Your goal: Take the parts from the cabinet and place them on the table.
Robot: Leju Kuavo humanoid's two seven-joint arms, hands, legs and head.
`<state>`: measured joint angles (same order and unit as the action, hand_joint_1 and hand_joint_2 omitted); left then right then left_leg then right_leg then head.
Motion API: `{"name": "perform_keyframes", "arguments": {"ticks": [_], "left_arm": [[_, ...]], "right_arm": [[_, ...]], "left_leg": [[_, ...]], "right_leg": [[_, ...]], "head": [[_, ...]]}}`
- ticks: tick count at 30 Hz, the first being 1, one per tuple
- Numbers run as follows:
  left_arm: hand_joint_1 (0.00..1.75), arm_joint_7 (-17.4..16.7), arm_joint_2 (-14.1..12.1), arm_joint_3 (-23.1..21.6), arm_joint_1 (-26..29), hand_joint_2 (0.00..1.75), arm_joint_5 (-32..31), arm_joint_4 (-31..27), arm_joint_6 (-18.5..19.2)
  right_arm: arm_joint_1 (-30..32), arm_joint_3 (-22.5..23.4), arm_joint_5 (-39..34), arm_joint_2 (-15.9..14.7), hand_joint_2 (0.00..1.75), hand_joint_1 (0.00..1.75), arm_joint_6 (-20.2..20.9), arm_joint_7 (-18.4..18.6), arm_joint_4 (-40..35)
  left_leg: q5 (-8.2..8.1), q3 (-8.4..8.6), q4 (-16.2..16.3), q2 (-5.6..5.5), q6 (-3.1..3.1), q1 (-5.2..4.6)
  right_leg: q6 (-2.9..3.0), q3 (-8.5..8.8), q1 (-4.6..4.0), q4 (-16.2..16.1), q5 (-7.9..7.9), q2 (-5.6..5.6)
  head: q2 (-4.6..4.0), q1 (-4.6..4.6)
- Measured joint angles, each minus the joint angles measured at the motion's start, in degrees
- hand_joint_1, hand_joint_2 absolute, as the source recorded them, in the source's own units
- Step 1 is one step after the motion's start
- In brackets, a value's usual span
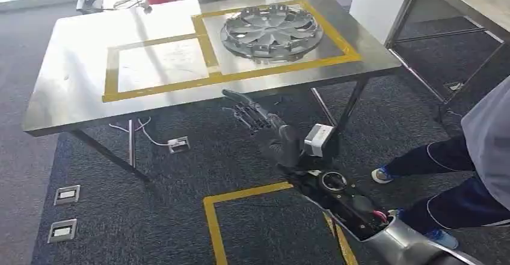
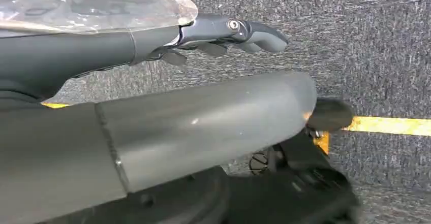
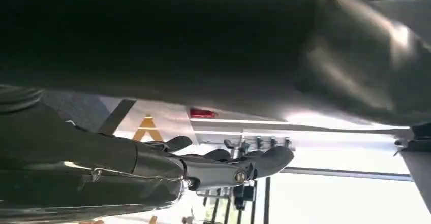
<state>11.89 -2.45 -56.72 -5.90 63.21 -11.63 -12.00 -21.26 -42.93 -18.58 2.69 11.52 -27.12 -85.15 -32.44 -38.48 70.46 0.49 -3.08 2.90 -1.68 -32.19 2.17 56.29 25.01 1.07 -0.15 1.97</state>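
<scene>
One part, a silver wheel cover point(image 1: 271, 31), is seen lying inside the yellow-taped square at the upper right of the bench point(image 1: 72, 85), while the right hand point(image 1: 255, 118), fingers extended and holding nothing, is best withdrawn clear of the edge.

Daylight glared off the shiny steel desk point(image 1: 72, 67) at the head view's upper left. The right wrist view was dark above and blown out white at lower right. The left wrist view's foreground was blurred.
</scene>
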Motion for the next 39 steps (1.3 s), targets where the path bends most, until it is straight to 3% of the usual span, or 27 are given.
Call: {"name": "perform_keyframes", "arguments": {"ticks": [1, 2, 3, 5, 6, 7, 10, 11, 12, 13, 20, 23, 26, 27, 29, 30, 31, 32, 34, 35, 36, 37, 39], "left_arm": [[0.00, 0.0, 0.0, 0.0, 0.1, 0.00, 0.0, 0.0, 0.0], [0.00, 0.0, 0.0, 0.0, 0.1, 0.00, 0.0, 0.0, 0.0], [0.00, 0.0, 0.0, 0.0, 0.2, 0.00, 0.0, 0.0, 0.0], [0.00, 0.0, 0.0, 0.0, 0.1, 0.00, 0.0, 0.0, 0.0], [0.00, 0.0, -0.3, 0.0, 0.1, 0.00, 0.0, 0.0, 0.0], [0.00, 0.0, -0.3, 0.0, 0.1, 0.00, 0.0, 0.0, 0.1], [0.00, 0.0, -0.4, 0.0, -0.3, 0.00, -0.2, 0.0, 0.1], [0.00, 0.0, -0.3, -0.1, -0.3, 0.00, -0.2, 0.0, 0.1], [0.00, 0.0, -0.3, -0.1, -0.3, 0.00, -0.3, 0.0, 0.1], [0.00, 0.0, -0.2, -0.1, -0.3, 0.00, -0.4, 0.0, 0.1], [0.00, 0.5, -0.2, -0.2, -0.3, 0.00, -0.6, 0.0, 0.5], [0.00, 0.5, -0.2, -0.2, -0.3, 0.00, -0.3, 0.0, 0.5], [0.00, 0.5, -0.2, -0.2, -0.2, 0.00, 0.1, 0.0, 0.5], [0.00, 0.5, -0.4, -0.1, -0.2, 0.00, 0.2, 0.0, 0.5], [0.00, 0.5, -0.4, -0.2, -0.3, 0.00, 0.4, 0.0, 0.5], [0.00, 0.5, -0.2, -0.1, -0.2, 0.00, 0.4, 0.0, 0.5], [0.00, 0.5, -0.1, -0.2, -0.2, 0.00, 0.5, 0.0, 0.5], [0.00, 0.5, -0.1, -0.1, -0.2, 0.00, 0.6, 0.0, 0.5], [0.00, 0.5, -0.1, -0.1, -0.2, 0.00, 0.8, 0.0, 0.5], [0.00, 0.5, -0.1, -0.1, -0.2, 0.00, 0.8, 0.0, 0.5], [0.00, 0.5, -0.1, -0.1, -0.1, 0.00, 0.9, 0.0, 0.5], [0.00, 0.5, -0.1, -0.1, -0.1, 0.00, 0.9, 0.0, 0.5], [0.00, 0.5, 0.0, -0.1, -0.1, 0.00, 1.0, 0.0, 0.5]], "right_arm": [[0.1, 0.0, 0.0, -0.1, 0.00, 0.00, 0.0, 0.0, 0.0], [0.1, 0.1, 0.0, -0.1, 0.00, 0.00, -0.1, 0.0, 0.0], [0.1, 0.1, 0.0, -0.2, 0.00, 0.00, -0.1, 0.0, 0.0], [0.1, 0.3, 0.0, -0.2, 0.00, 0.00, -0.2, 0.0, -0.3], [0.1, 0.3, 0.0, -0.2, 0.00, 0.00, -0.2, 0.0, -0.4], [0.1, 0.4, 0.0, -0.2, 0.00, 0.00, -0.4, 0.0, -0.5], [0.2, 0.6, 0.0, -0.3, 0.00, 0.00, -0.7, 0.1, -0.8], [0.3, 0.7, 0.0, -0.3, 0.00, 0.00, -0.7, 0.0, -1.1], [0.2, 0.7, 0.0, -0.3, 0.00, 0.00, -0.7, -0.1, -1.2], [0.2, 0.7, 0.0, -0.4, 0.00, 0.00, -0.7, 0.0, -1.3], [0.3, 0.7, 0.2, -0.5, 0.00, 0.00, -0.8, 0.0, -2.0], [0.3, 0.7, 0.2, -0.5, 0.00, 0.00, -0.8, 0.0, -2.2], [0.2, 0.7, 0.1, -0.5, 0.00, 0.00, -0.5, -0.2, -2.2], [0.2, 0.7, 0.0, -0.5, 0.00, 0.00, -0.4, -0.3, -2.2], [0.1, 0.7, 0.0, -0.5, 0.00, 0.00, -0.3, -0.3, -2.2], [0.0, 0.7, 0.0, -0.5, 0.00, 0.00, -0.2, -0.3, -2.3], [0.0, 0.7, 0.0, -0.5, 0.00, 0.00, -0.1, -0.5, -2.3], [-0.3, 0.7, 0.0, -0.5, 0.00, 0.00, 0.2, -0.5, -2.3], [-0.3, 0.7, 0.0, -0.5, 0.00, 0.00, 0.4, -0.6, -2.3], [-0.2, 0.7, 0.0, -0.5, 0.00, 0.00, 0.4, -0.6, -2.2], [-0.1, 0.7, 0.0, -0.5, 0.00, 0.00, 0.5, -0.6, -2.1], [-0.1, 0.7, 0.0, -0.5, 0.00, 0.00, 0.5, -0.6, -2.1], [-0.2, 0.7, 0.0, -0.5, 0.00, 0.00, 0.5, -0.6, -2.1]], "left_leg": [[-0.70, -1.84, 3.4, -0.01, 0.35, -0.28], [0.05, -2.47, 3.8, -0.04, 0.98, -0.61], [2.07, -1.48, 1.2, -0.06, 1.72, -1.03], [7.46, 3.28, -9.4, -0.63, 3.68, -2.08], [8.59, 5.15, -13.9, -1.43, 4.77, -2.61], [8.24, 5.47, -14.3, -0.96, 4.80, -2.80], [8.39, 5.41, -14.8, -0.76, 4.59, -3.33], [8.83, 5.73, -15.8, -0.74, 3.94, -2.86], [8.83, 5.77, -15.8, -0.78, 1.40, -2.69], [8.97, 5.77, -15.9, -0.80, 1.74, -2.78], [8.72, 5.76, -15.7, -0.87, 2.76, -2.91], [8.67, 5.74, -15.5, -0.87, 2.85, -2.94], [8.65, 5.71, -15.5, -0.88, 2.99, -2.97], [8.43, 5.61, -15.1, -0.95, 3.90, -3.40], [8.65, 5.73, -15.6, -0.83, 4.47, -3.38], [9.26, 6.51, -17.0, -0.56, 4.93, -2.49], [9.48, 7.26, -17.9, -0.06, 4.97, -2.46], [9.60, 7.52, -18.2, 0.18, 5.12, -2.38], [9.55, 7.52, -18.2, 0.70, 5.06, -2.31], [9.47, 7.52, -18.1, 0.97, 4.95, -2.26], [9.36, 7.56, -18.1, 1.21, 4.74, -2.13], [9.19, 7.63, -17.9, 1.43, 4.47, -1.94], [8.54, 7.74, -17.0, 1.86, 3.50, -1.40]], "right_leg": [[0.24, 0.01, -0.34, 0.0, 0.02, 0.09], [0.36, 0.05, -0.70, 0.0, 0.07, 0.33], [0.41, 0.14, -1.03, 0.0, 0.09, 0.58], [0.49, 0.43, -1.58, 0.0, 0.15, 1.09], [0.56, 0.43, -1.33, -0.2, 0.19, 1.21], [0.50, 0.29, -1.93, -0.2, 0.19, 1.38], [-0.15, 0.33, -1.35, -0.7, 0.04, 1.45], [-0.09, 0.43, -1.79, -0.6, 0.29, 1.44], [2.49, 0.54, -1.79, -1.0, -0.05, 1.32], [3.18, 0.56, -1.91, -1.0, 0.02, 1.24], [2.07, 1.14, -1.81, -1.9, -0.35, 1.04], [0.73, 1.25, -1.70, -2.0, -0.36, 1.04], [0.62, 1.29, -1.69, -2.1, -0.37, 1.04], [-0.36, 1.37, -1.22, -2.5, -0.53, 1.05], [-0.82, 1.41, -1.31, -2.8, -0.71, 1.41], [-1.01, 1.44, -1.73, -2.7, -0.53, 1.39], [-1.04, 0.99, -1.75, -1.1, 0.47, 0.47], [-1.06, -0.81, -1.71, 2.7, 2.76, 0.00], [-1.37, -5.69, -1.41, 12.4, 6.86, -0.34], [-1.56, -7.70, -1.19, 16.0, 7.74, -0.43], [-1.76, -8.19, -0.96, 16.4, 6.95, -0.54], [-1.89, -7.13, -0.76, 13.8, 4.99, -0.75], [-2.40, -1.85, -0.32, 3.1, -0.55, -2.03]], "head": [[0.00, 0.02], [0.00, 0.02], [0.00, 0.04], [0.00, 0.02], [0.00, 0.02], [0.00, -0.06], [0.00, 0.07], [0.00, 0.07], [0.00, -0.06], [0.00, -0.11], [0.00, -0.15], [0.00, -0.15], [0.00, -0.15], [0.00, -0.11], [0.00, -0.13], [0.00, -0.11], [0.00, -0.11], [0.00, -0.24], [0.00, -0.30], [0.00, -0.30], [0.00, -0.30], [0.00, -0.30], [0.00, -0.30]]}}
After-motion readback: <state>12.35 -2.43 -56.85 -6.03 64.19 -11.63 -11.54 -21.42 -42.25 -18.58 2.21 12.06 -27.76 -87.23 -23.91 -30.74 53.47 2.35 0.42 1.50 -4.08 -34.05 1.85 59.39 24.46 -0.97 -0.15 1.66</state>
